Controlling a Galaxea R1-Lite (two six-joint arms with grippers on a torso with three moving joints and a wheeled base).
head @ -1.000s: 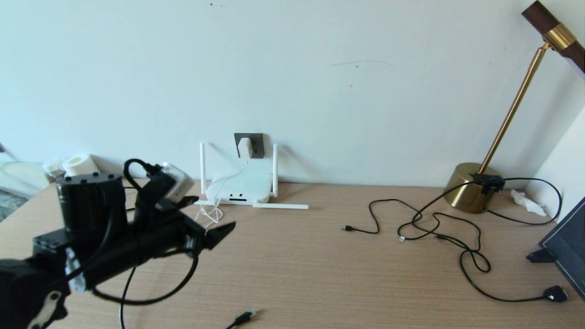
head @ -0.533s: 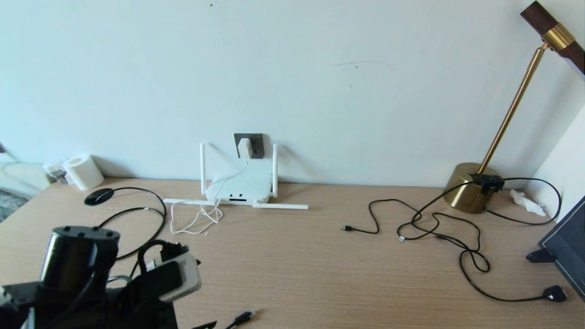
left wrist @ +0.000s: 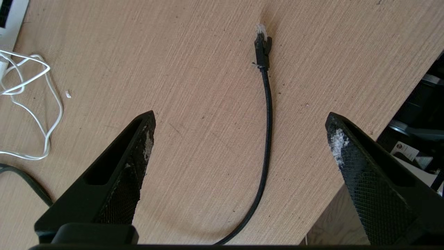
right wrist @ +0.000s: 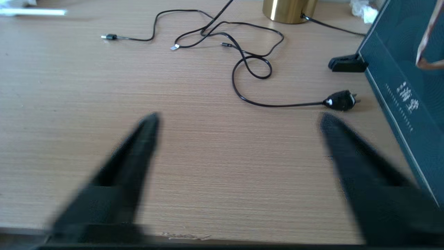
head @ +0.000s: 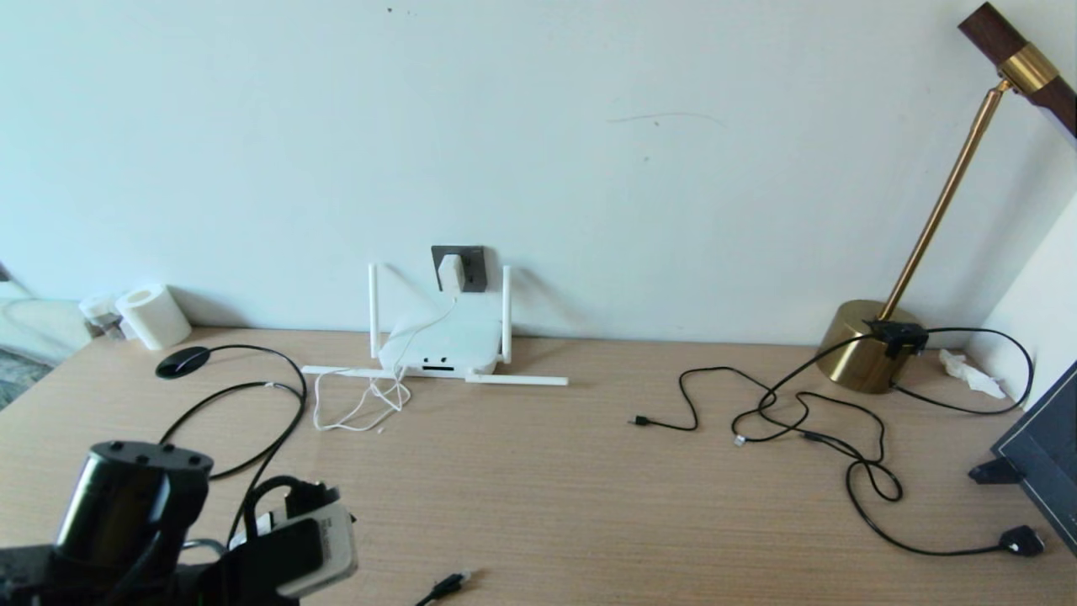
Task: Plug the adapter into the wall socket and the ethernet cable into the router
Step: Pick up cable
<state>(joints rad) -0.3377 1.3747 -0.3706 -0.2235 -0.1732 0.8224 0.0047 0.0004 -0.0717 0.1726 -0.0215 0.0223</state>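
The white adapter [head: 450, 272] sits in the dark grey wall socket [head: 473, 268], and its thin white cord [head: 362, 406] loops down beside the white router [head: 437, 345]. At the desk's front edge lies the ethernet cable, with its clear-tipped plug [head: 452, 581] free on the wood. In the left wrist view the plug [left wrist: 262, 44] lies ahead of my open left gripper [left wrist: 240, 117], and the cable [left wrist: 267, 114] runs between the fingers without touching them. My left arm [head: 160, 530] is low at the front left. My right gripper [right wrist: 237, 118] hovers open and holds nothing, over bare desk.
A brass lamp base [head: 867, 345] stands at the back right with thin black cables [head: 799, 421] tangled before it and a black mains plug [head: 1022, 540]. A dark board [head: 1043, 454] leans at the right edge. A paper roll [head: 151, 316] and a black disc with cable [head: 181, 360] sit at the left.
My left arm has pulled back from near the router and dropped to the front left corner, uncovering the white cord and the black disc's cable. Nothing else moved.
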